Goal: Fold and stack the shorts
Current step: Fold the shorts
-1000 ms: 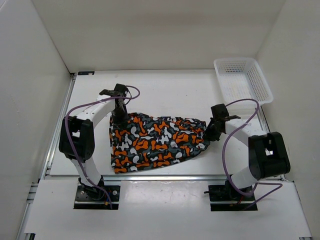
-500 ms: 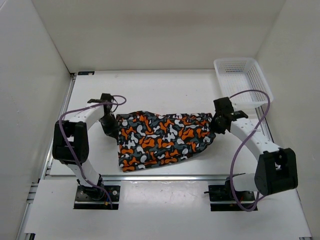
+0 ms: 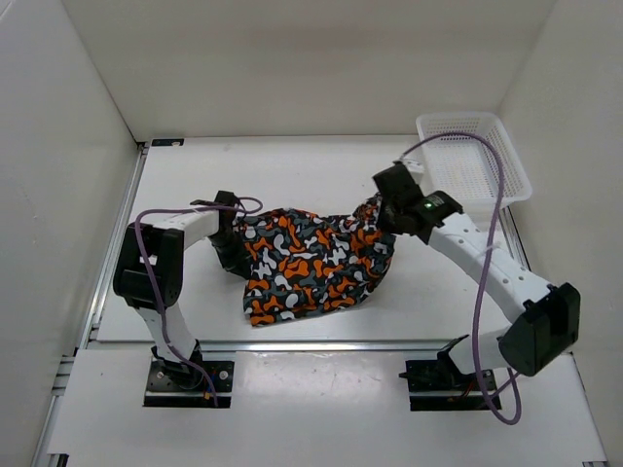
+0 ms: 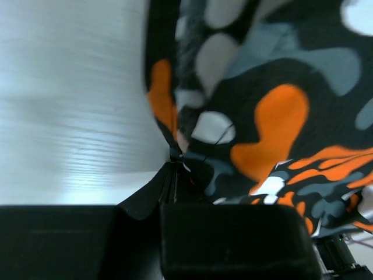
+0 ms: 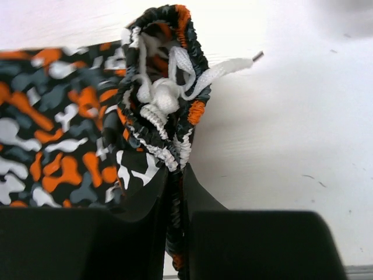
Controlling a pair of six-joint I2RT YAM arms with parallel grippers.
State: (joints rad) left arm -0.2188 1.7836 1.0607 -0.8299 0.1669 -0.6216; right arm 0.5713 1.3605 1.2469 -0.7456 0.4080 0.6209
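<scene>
Though overhead misses it, right wrist shows the shorts' (image 5: 58, 128) drawstring (image 5: 162, 95).

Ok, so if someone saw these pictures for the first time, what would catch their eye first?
The orange, black, grey and white camouflage shorts, bunched mid-table, stand out at once. Both grippers are shut on them: the left gripper pinches the left edge, the right gripper the waistband end, where a white drawstring shows. A white mesh basket sits at the far right corner.
</scene>
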